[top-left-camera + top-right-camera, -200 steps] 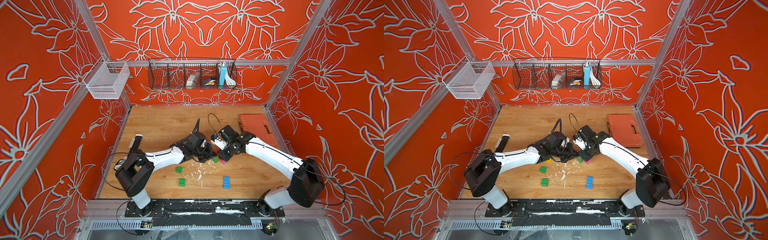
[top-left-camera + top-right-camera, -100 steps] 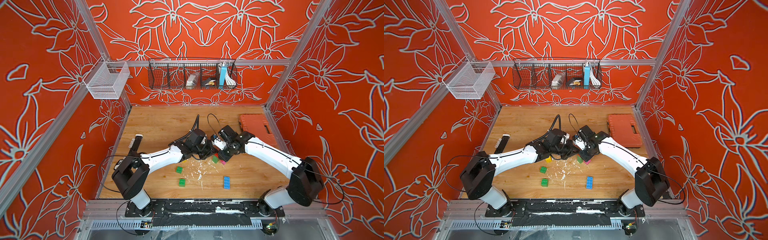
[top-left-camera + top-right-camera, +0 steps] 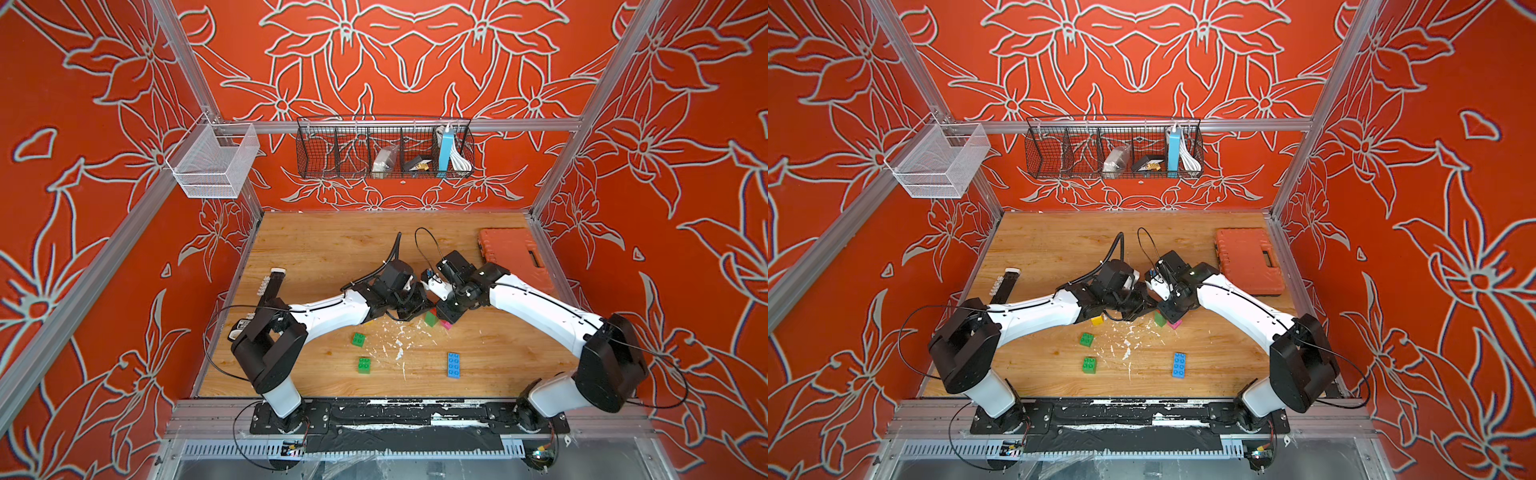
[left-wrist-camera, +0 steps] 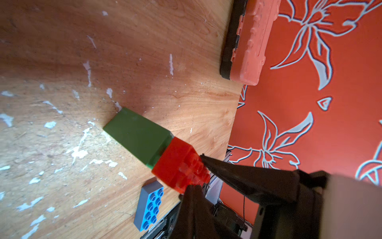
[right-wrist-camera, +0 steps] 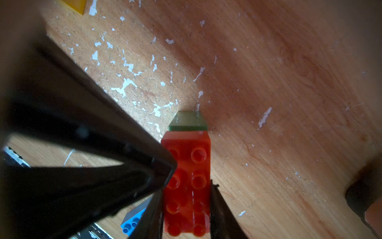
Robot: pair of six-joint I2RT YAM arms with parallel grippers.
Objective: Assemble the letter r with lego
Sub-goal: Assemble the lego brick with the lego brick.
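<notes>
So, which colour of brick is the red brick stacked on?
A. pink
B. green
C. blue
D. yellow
B: the red brick, gripped by the right hand, sits directly on a green brick, as both wrist views show. The blue brick lies loose, apart from it.

Bright, even light; top views crisp; shadow darkens the table [image 5: 289,72] beyond the right gripper [image 5: 186,207]; fingers [image 5: 225,223] blurred, red brick [image 5: 187,175] sharp.
</notes>
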